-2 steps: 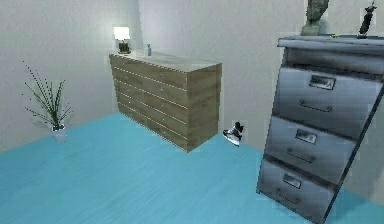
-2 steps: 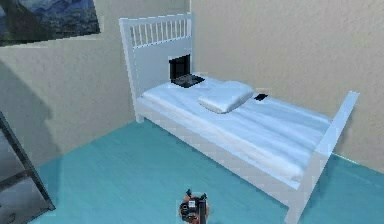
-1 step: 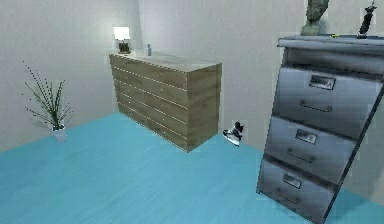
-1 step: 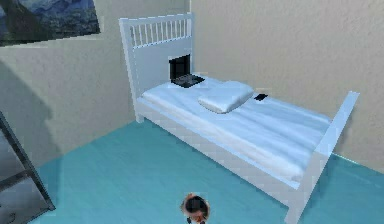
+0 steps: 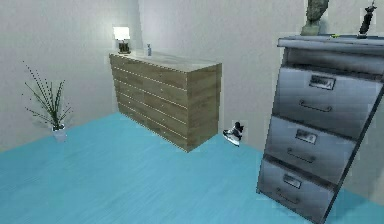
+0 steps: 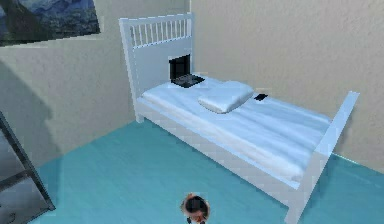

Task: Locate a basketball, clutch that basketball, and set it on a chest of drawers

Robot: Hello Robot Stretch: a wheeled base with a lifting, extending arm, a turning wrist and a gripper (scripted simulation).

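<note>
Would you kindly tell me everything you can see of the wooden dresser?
The wooden dresser is long and low, built of brown planks whose horizontal seams mark its drawer rows; no handles can be made out, and the drawers look closed. It stands upright on the blue floor with its back to the pale wall. A small lit lamp and a little bottle-like thing stand on its top at the far end.

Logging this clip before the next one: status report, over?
Small round dark-and-orange blob at arm side view's bottom edge, maybe the basketball. Wooden chest of drawers ahead, lamp on top. Open floor toward it.
</note>
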